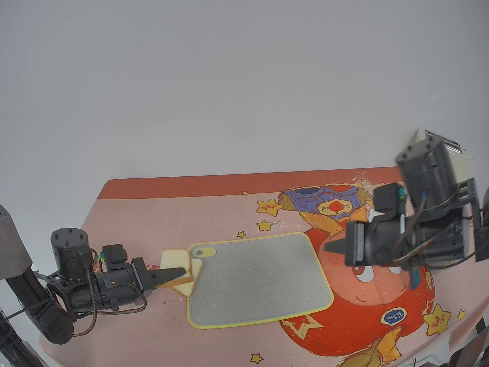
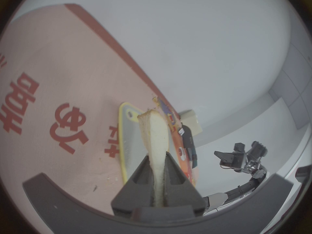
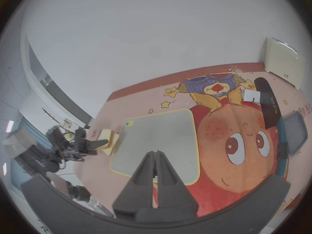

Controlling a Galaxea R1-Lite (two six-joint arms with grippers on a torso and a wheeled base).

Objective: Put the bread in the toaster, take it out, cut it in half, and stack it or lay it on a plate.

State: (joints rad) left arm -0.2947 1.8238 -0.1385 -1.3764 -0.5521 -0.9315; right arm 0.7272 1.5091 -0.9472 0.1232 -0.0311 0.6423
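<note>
The bread [image 1: 173,259] is pinched between the fingers of the left gripper [image 1: 179,275], at the left edge of the cutting board [image 1: 260,281], overlapping its rim. That arm reaches in low from the left. The right gripper [image 1: 328,247] hangs right of the board, fingers together on nothing. The slice is pale with a tan crust.

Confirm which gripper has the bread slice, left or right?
The left gripper, by the cutting board's handle end, is clamped on the bread slice. The right gripper is shut with nothing between its fingers.
</note>
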